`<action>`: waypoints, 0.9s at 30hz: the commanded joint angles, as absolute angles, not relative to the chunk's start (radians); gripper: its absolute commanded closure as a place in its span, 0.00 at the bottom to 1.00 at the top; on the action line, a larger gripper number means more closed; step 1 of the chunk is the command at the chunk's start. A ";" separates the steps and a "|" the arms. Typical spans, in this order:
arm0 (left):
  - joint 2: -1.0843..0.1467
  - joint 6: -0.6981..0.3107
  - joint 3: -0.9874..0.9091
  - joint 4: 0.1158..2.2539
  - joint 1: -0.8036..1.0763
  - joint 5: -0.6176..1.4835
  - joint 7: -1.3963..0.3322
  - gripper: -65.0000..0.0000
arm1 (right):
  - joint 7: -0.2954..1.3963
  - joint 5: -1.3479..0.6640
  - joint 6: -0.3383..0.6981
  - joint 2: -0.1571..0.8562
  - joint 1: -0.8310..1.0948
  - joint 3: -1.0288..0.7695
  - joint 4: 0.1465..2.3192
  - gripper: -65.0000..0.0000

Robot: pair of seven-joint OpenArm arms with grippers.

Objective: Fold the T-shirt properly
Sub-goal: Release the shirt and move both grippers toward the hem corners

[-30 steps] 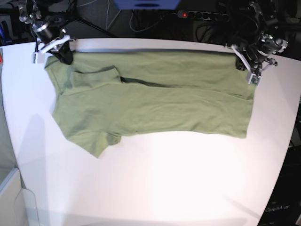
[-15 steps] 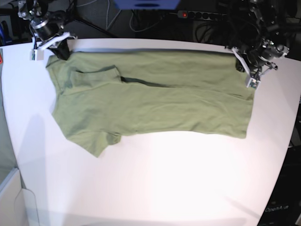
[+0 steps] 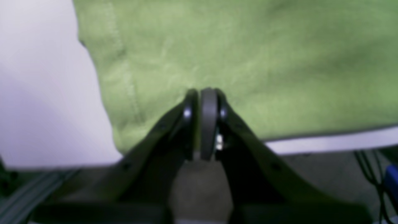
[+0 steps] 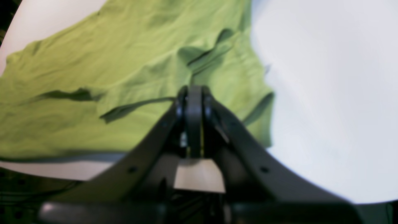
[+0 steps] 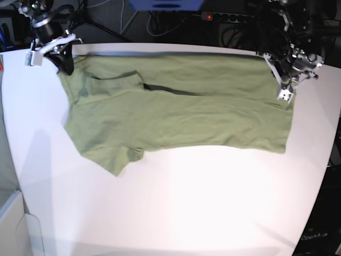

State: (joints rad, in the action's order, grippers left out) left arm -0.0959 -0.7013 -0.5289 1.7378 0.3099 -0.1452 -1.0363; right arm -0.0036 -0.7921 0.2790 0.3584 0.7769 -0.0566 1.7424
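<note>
The T-shirt (image 5: 176,112) lies spread across the far half of the white bench (image 5: 186,208), folded lengthwise, its long axis running left to right in the base view. The sleeve end is on the left: one short sleeve (image 5: 109,157) sticks out toward the near side, and another sleeve lies folded flat on top near the far left corner. The hem end is on the right, with its edge running near to far. The far edge of the cloth lies close along the far edge of the bench. A dark crease runs across the upper layer just right of the folded sleeve.

The right tool (image 5: 65,64) is at the far left corner of the T-shirt. In its wrist view the right tool (image 4: 193,93) has its jaws clenched together, tips over rumpled cloth; whether fabric is pinched between them cannot be told from the blur. The left tool (image 5: 285,88) is at the far right corner, by the hem. In its wrist view the left tool (image 3: 203,96) is likewise clenched, its tips over the green cloth near the stitched hem, and again a grip on the fabric cannot be confirmed.

Behind the bench, a power strip (image 5: 229,17) with a red light lies among dark cables.
</note>
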 commanded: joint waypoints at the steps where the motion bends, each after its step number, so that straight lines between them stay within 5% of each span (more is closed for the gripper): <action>1: -0.091 -0.698 -0.535 1.765 0.320 -0.177 -1.095 0.95 | -0.028 -0.799 0.286 0.383 0.763 -0.062 1.767 1.00; 8: -0.074 -0.698 -0.535 1.856 0.277 -0.183 -1.119 0.95 | 0.002 -0.800 0.282 0.415 0.716 -0.064 1.790 0.99; 27: -0.076 -0.698 -0.530 1.639 0.108 -0.255 -1.135 0.95 | 0.028 -0.800 0.282 0.410 0.697 -0.064 1.788 1.00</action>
State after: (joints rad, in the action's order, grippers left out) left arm -0.0723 -0.7025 -0.5327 1.6371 0.1146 -0.2481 -1.1370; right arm 0.0525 -0.7925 0.2726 0.3988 0.6960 -0.0559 1.7737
